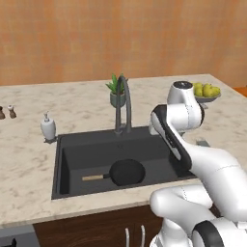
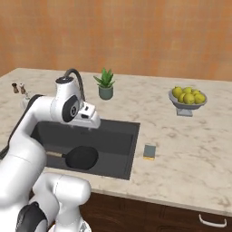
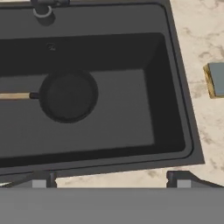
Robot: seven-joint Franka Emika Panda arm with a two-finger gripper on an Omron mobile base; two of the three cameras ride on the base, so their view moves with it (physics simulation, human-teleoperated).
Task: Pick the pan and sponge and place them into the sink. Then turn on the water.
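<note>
Claw [image 3: 112, 180] hangs wide open and empty above the sink [image 3: 177, 78]. With the pan [image 3: 68, 95] already lying in the basin, the sponge [image 2: 150, 151] on the bench [image 2: 190, 149] just beside the sink's right rim seems next: swing right, descend, grip.

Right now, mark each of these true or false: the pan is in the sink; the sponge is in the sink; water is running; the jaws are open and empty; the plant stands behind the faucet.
1. The pan lies in the sink. True.
2. The sponge is in the sink. False: it lies on the counter beside the sink.
3. Water is running from the faucet. False: no stream shows.
4. The gripper has its jaws open and empty. True.
5. The plant stands on the counter behind the faucet. True.
</note>
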